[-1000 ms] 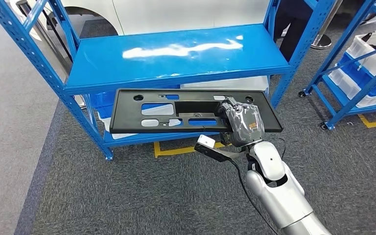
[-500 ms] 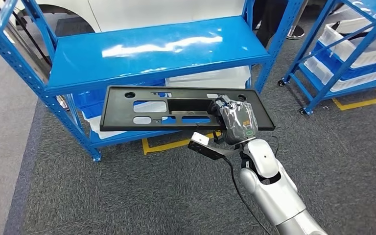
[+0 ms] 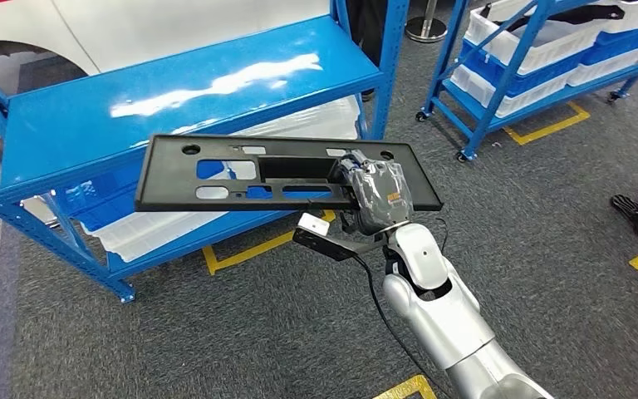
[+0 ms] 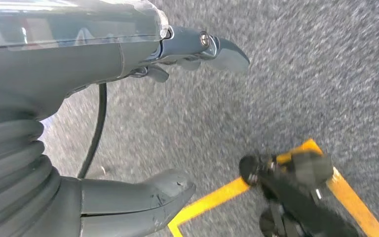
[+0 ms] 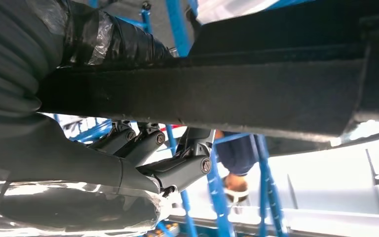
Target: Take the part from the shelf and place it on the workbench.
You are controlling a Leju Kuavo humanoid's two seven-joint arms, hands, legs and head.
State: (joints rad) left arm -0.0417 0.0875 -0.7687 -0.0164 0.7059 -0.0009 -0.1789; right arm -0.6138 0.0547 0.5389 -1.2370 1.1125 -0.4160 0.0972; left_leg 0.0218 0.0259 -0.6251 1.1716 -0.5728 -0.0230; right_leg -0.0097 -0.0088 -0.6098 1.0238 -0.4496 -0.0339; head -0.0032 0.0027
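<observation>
Grey carpet now fills more of the head view; the camera has swung, sliding the shelf [image 3: 174, 91] toward 10 o'clock. Right hand [image 3: 374, 195] still clamps the part [image 3: 216, 174], which stretches toward 9 o'clock, clear of the shelf. Left hand [image 4: 103, 64] hangs, fingers apart.

From my left wrist camera I see the left robot hand [image 4: 143, 118] hanging over grey carpet [image 4: 296, 74], holding nothing. Its thick grey thumb [image 4: 143, 202] and its darker fingers [image 4: 212, 47] sit apart, with bare floor between them. A black cable [image 4: 96, 133] runs beside the ribbed cover [image 4: 10, 163]. Yellow tape [image 4: 227, 190] marks a corner on the carpet (partly blurred), and the tape passes under a dark part of my own rig.
</observation>
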